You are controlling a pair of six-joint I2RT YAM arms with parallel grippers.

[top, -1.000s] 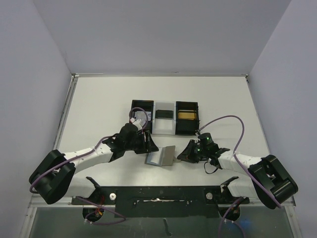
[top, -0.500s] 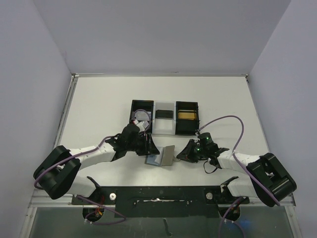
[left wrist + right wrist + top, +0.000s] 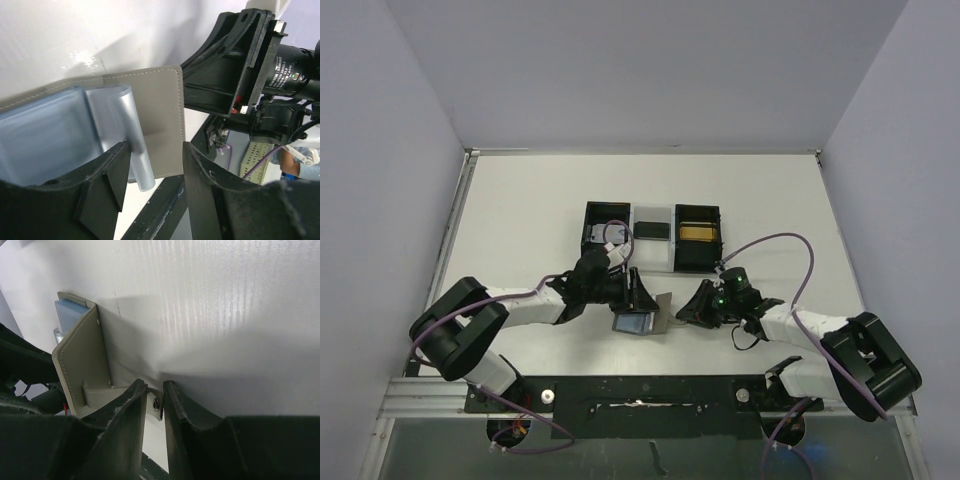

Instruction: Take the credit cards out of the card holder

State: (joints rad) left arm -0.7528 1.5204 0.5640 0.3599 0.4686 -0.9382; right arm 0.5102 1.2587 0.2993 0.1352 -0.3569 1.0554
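Between both end effectors lies the open card holder (image 3: 642, 321). Right end effector (image 3: 155, 390), barely parted, flanks its snap tab (image 3: 100, 392), likely anchoring it, grip unclear; left end effector (image 3: 152, 167), half open, empty, straddles the blue-grey sleeve (image 3: 131, 135).

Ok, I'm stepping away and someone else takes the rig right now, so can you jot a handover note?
Left gripper: open, jaws astride the free edge of the raised flap of the card holder.
Right gripper: jaws narrowly apart around the snap tab; grip unclear.
The holder lies open on the table, between the grippers, nearer the arms than the tray.
Done: holder opened.
Left: pull out the cards; none seen out of its pockets yet.
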